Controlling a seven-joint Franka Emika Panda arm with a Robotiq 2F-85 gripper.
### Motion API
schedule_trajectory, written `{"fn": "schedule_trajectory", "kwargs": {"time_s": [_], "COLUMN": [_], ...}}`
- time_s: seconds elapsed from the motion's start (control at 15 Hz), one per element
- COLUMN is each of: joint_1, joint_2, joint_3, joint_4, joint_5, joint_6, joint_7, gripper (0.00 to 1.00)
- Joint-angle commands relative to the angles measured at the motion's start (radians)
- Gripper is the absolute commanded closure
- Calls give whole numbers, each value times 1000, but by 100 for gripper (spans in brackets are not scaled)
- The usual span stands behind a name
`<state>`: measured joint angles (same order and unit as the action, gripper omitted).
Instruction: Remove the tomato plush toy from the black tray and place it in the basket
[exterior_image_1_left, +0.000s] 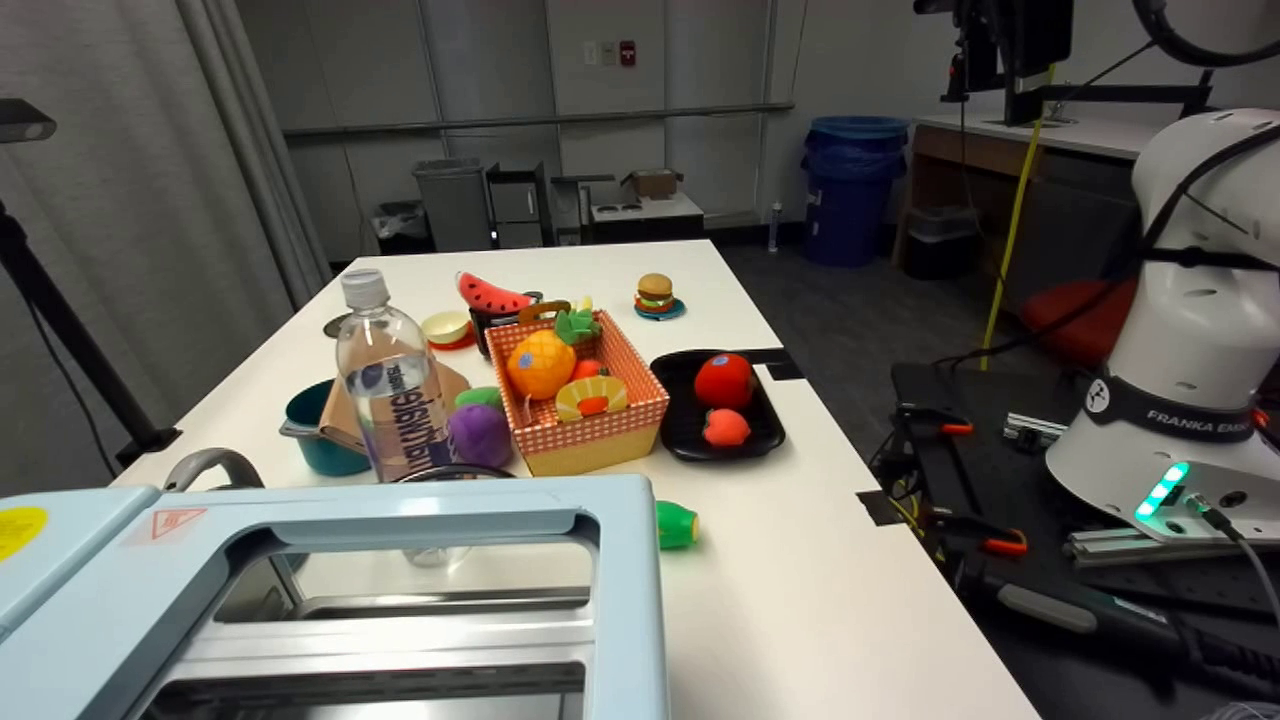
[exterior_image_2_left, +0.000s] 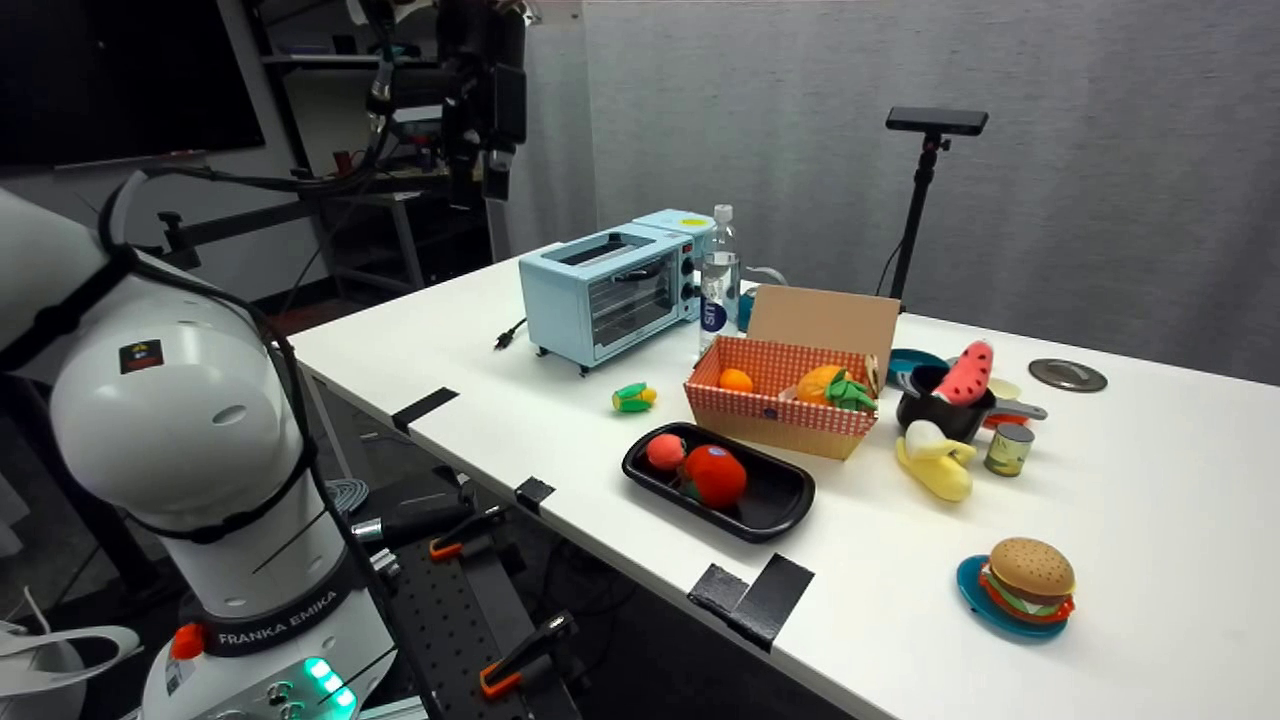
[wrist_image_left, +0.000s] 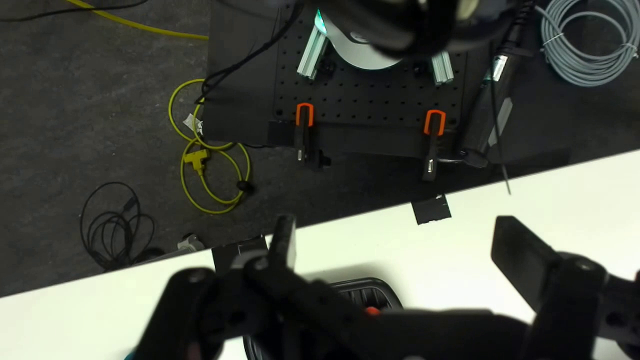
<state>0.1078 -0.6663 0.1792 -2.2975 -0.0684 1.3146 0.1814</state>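
The tomato plush toy (exterior_image_1_left: 725, 381) (exterior_image_2_left: 716, 476) is a round red ball lying in the black tray (exterior_image_1_left: 768, 425) (exterior_image_2_left: 778, 492). A smaller red toy (exterior_image_1_left: 726, 428) (exterior_image_2_left: 666, 452) lies beside it in the tray. The basket (exterior_image_1_left: 598, 456) (exterior_image_2_left: 775, 430) stands beside the tray and holds several fruit toys. My gripper (wrist_image_left: 396, 242) is open and empty, its fingers wide apart. It is high above the table in both exterior views (exterior_image_1_left: 988, 100) (exterior_image_2_left: 480, 188). In the wrist view the gripper hides most of the tray (wrist_image_left: 362, 283); only a small red bit shows, and I cannot tell which toy it is.
A light-blue toaster oven (exterior_image_1_left: 620, 500) (exterior_image_2_left: 560, 310) and a tall water bottle (exterior_image_1_left: 395, 400) (exterior_image_2_left: 720, 285) stand near the basket. A green corn toy (exterior_image_2_left: 634, 397), a banana toy (exterior_image_2_left: 935, 465), a black pot (exterior_image_2_left: 940, 405) and a burger on a plate (exterior_image_2_left: 1028, 580) are on the table.
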Motion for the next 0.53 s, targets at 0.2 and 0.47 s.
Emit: {"fn": "schedule_trajectory", "kwargs": {"time_s": [0.2, 0.47], "joint_1": [-3, -1], "joint_2": [7, 14], "joint_3": [5, 9], "joint_4": [5, 5], "joint_5": [-8, -35], "joint_6": [-15, -18], "joint_7": [3, -3], "gripper": [0, 0]}}
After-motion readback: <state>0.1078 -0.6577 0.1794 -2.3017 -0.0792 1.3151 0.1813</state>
